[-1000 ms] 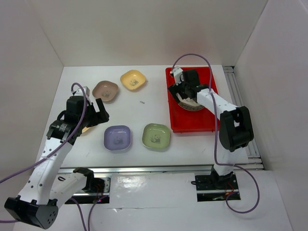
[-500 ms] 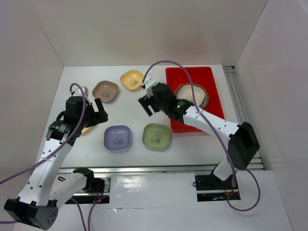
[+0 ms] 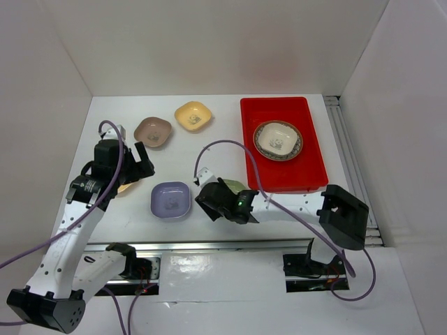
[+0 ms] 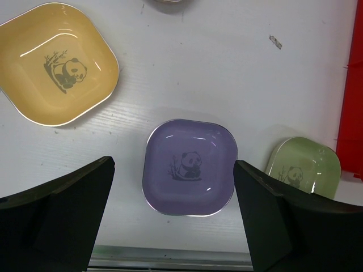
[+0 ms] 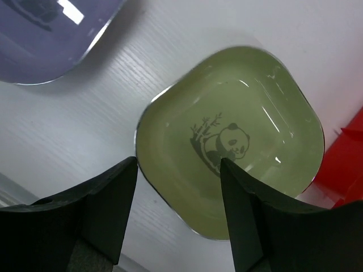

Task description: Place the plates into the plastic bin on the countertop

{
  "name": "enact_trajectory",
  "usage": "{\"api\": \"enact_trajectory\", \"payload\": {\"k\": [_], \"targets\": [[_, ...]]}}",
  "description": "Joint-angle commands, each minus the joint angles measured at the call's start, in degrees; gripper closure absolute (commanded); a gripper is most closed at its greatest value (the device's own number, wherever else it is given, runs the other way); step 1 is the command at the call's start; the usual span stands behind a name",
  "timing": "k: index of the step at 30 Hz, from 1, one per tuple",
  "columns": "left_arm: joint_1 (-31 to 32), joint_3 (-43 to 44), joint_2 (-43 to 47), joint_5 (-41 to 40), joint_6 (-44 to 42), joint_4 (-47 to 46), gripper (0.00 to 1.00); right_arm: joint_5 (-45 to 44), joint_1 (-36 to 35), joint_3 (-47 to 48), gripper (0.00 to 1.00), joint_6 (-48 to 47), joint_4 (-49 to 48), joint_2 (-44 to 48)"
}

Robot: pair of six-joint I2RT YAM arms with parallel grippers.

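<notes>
One round plate [image 3: 277, 139] with a small cream dish on it is in the red bin [image 3: 283, 174], while the other small dishes [image 3: 170, 199] are left on the tabletop [image 3: 223, 132]. The right hand [image 5: 178, 170] is half-open astride the rim of the green dish [image 5: 244, 130]. The left hand [image 4: 173, 164] is wide open and empty.

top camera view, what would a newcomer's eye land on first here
The bright red bin at the far right, holding one round patterned plate with a small cream dish on it, stands out most on the white table. Next comes the right arm folded low along the near edge, its fingers open astride the rim of the green panda dish, the lavender dish just left.
</notes>
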State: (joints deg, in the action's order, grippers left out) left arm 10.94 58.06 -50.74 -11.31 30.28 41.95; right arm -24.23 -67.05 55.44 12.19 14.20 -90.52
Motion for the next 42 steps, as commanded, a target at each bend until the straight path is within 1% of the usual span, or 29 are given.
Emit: {"api": "enact_trajectory", "payload": {"k": [1,3,6,7,10,14,17,19,22,23,25,27,30,31,38,42], "targets": [[-0.39,0.12,0.47,-0.29,0.39,-1.09,0.0,-1.88,0.51,-1.56,0.33,2.14,-3.29,-0.45],[-0.39,0.12,0.47,-0.29,0.39,-1.09,0.0,-1.88,0.51,-2.96,0.33,1.53,-5.49,-2.46],[-0.39,0.12,0.47,-0.29,0.39,-1.09,0.0,-0.56,0.51,-4.46,0.36,0.65,-9.43,-4.75],[-0.39,0.12,0.47,-0.29,0.39,-1.09,0.0,1.1,0.51,-4.46,0.36,0.04,-10.32,-5.27],[-0.39,0.12,-0.06,-0.29,0.39,-1.09,0.0,1.82,0.52,-3.76,0.36,0.03,-10.33,-7.13],[-0.39,0.12,-0.06,0.32,0.39,-1.09,0.0,-3.27,-0.01,-3.23,0.36,0.82,-9.8,-7.13],[-0.39,0.12,-0.06,0.32,0.39,-1.09,0.0,-3.29,0.51,-3.23,0.36,0.82,-9.19,-7.13],[-0.39,0.12,-0.06,0.32,0.39,-1.09,0.0,-1.71,1.3,-3.23,0.36,0.82,-9.8,-6.51],[-0.39,0.12,-0.06,0.32,0.39,-1.09,0.0,-2.23,1.3,-2.1,0.36,0.21,-9.8,-4.32],[-0.39,0.12,-0.06,0.93,0.39,-1.09,0.0,-3.36,1.3,-2.09,0.33,-0.31,-9.19,-3.79],[-0.39,0.12,-0.06,0.94,0.39,-1.61,0.0,-4.07,1.3,-0.6,0.31,-1.02,-8.66,-2.73],[-0.39,0.12,-0.06,1.47,0.39,-1.61,0.0,-5.82,1.91,0.54,0.31,-1.64,-6.82,-2.03],[-0.39,0.12,-0.06,1.47,0.39,-1.61,0.0,-8.98,2.71,1.6,0.31,0.2,-2.95,-1.33],[-0.39,0.12,-0.06,1.47,0.39,-1.61,0.0,-8.99,4.02,1.6,0.3,1.95,-2.08,-0.46],[-0.39,0.12,-0.06,1.47,-0.14,-1.61,0.0,-12.51,4.56,-3.66,0.3,10.04,3.99,5.96],[-0.39,0.12,-0.06,1.47,-0.14,-1.61,0.0,-11.02,5.78,-8.06,0.3,12.07,2.42,8.96]]}}
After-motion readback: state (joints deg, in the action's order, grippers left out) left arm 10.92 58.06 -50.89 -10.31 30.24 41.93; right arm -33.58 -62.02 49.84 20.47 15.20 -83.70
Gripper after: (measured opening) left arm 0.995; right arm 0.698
